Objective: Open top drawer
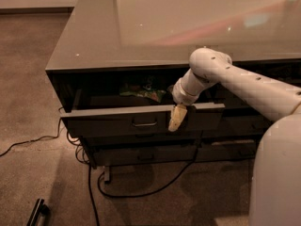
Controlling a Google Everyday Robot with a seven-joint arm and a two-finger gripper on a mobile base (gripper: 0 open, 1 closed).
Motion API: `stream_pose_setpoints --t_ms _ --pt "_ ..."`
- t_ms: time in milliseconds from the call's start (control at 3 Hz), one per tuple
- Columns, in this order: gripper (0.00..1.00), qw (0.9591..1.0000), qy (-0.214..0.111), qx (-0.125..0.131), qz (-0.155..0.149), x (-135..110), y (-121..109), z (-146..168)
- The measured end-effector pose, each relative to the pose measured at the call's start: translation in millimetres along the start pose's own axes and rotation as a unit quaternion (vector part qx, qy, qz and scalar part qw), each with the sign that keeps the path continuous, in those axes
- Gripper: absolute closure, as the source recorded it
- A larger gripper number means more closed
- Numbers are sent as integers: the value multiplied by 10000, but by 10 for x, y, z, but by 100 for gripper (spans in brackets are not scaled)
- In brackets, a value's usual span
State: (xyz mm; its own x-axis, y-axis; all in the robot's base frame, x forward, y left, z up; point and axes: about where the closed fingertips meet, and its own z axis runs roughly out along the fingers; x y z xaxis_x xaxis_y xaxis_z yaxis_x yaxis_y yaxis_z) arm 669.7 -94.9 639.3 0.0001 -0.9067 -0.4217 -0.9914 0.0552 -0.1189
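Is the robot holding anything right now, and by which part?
The gripper is at the top front edge of the wide dark grey top drawer, right of its loop handle; whether it grips that edge cannot be told.

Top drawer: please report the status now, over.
Gripper at top edge of the top drawer front, right of the handle. Drawer partly open, green item inside. Black cable on floor in front, below drawer level.
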Motion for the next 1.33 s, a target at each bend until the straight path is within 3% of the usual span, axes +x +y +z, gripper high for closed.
stream_pose_setpoints --t_ms 667,1000,1333 --pt "0 9994 -24 146 -320 -147 202 -52" --pt "0 9993 -85 183 -313 -98 379 -73" --pt "13 9994 -101 196 -257 -3 519 -80"
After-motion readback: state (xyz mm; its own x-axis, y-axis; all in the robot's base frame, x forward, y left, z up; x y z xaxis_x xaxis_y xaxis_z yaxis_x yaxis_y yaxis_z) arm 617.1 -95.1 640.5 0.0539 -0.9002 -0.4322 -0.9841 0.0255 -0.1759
